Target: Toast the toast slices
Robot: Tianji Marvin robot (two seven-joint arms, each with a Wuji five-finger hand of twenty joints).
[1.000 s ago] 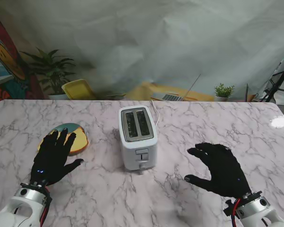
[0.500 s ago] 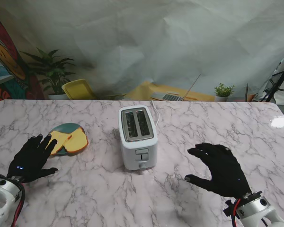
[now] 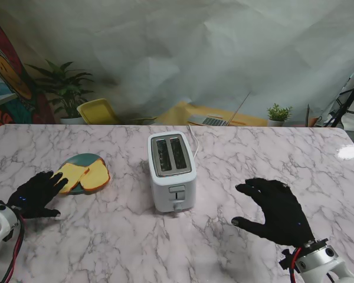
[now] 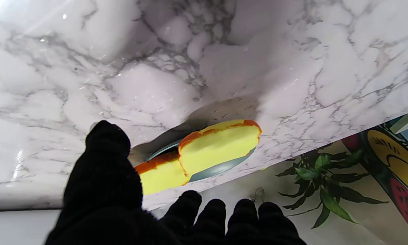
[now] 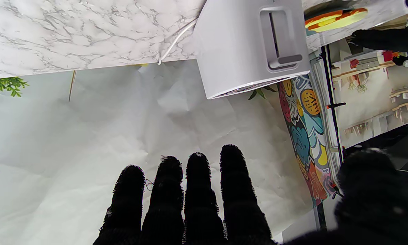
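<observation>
Two yellow toast slices with orange crusts (image 3: pixel 85 175) lie overlapping on a teal plate (image 3: pixel 88 158) at the left of the marble table. In the left wrist view the slices (image 4: pixel 217 144) lie just beyond my fingertips. My left hand (image 3: pixel 35 194), in a black glove, is open beside the plate with its fingertips at the nearer slice's edge. A white two-slot toaster (image 3: pixel 171 171) stands in the middle with both slots empty; its lever (image 5: pixel 285 59) faces me. My right hand (image 3: pixel 277 209) hovers open to the right of the toaster, holding nothing.
A white cord (image 3: pixel 194 140) runs from the toaster's back toward the far edge. Beyond the table are a potted plant (image 3: pixel 62 85), a yellow chair (image 3: pixel 98 111) and a laptop (image 3: pixel 215 121). A bright glare (image 3: pixel 348 152) sits at the far right.
My left hand has drawn back off the toast and plate, moving left and nearer to me, leaving both slices uncovered. The right hand has barely moved.
</observation>
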